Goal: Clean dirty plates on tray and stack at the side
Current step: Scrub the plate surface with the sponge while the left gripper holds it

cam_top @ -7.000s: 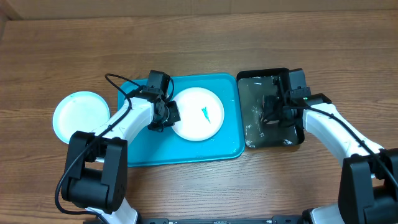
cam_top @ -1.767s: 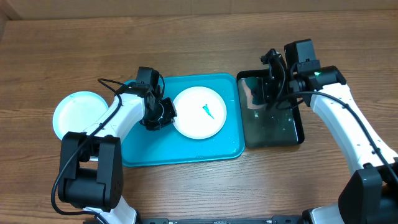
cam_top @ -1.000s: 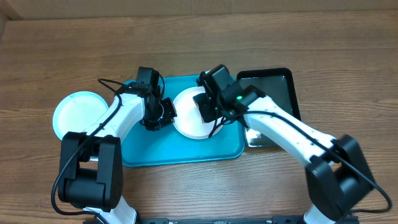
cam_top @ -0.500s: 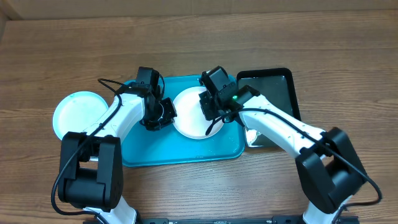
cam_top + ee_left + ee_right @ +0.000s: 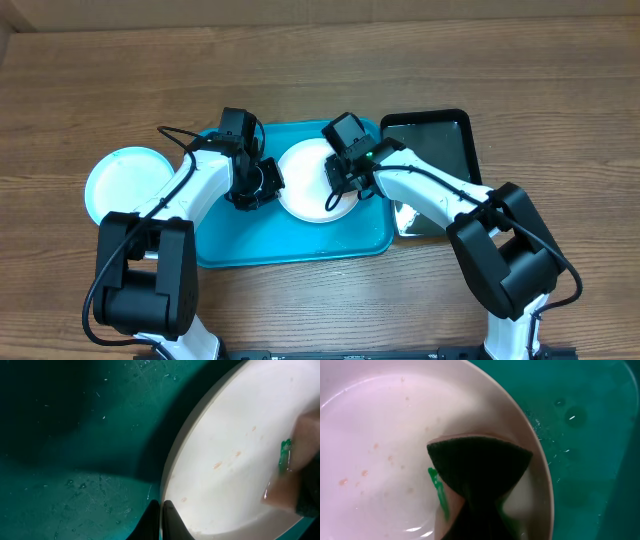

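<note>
White plate on tray: right gripper pinches sponge on its smear; left gripper clamps its rim.

Wooden worktop: turquoise tray near the middle, black tray just beside its right end, pale plate toward the left edge.

Two arms, one turquoise tray, one black tray, one white plate, one pale-blue plate, one sponge.
</note>
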`<action>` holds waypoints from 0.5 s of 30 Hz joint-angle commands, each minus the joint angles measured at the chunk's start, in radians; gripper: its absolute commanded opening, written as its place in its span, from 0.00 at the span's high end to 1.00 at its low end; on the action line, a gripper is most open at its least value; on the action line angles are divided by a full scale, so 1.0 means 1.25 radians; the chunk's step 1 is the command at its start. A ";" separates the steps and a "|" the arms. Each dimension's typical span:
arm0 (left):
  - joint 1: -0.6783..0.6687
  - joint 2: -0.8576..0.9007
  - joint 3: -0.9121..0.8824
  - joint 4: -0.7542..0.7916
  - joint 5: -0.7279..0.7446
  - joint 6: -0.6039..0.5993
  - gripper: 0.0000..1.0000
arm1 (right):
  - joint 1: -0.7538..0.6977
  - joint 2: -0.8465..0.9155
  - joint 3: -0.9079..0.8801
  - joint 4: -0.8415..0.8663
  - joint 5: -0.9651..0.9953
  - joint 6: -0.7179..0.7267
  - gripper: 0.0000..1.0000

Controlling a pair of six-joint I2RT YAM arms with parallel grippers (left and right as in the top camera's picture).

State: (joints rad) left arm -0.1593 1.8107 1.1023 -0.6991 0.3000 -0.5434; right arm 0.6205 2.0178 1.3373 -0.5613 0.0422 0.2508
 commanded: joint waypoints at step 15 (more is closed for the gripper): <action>0.001 -0.005 0.010 0.001 0.003 0.028 0.96 | 0.040 0.032 0.008 0.023 -0.239 0.028 0.96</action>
State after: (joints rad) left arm -0.1589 1.8107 1.1023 -0.7029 0.2913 -0.5400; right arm 0.6319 2.0300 1.3411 -0.5388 -0.1993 0.2798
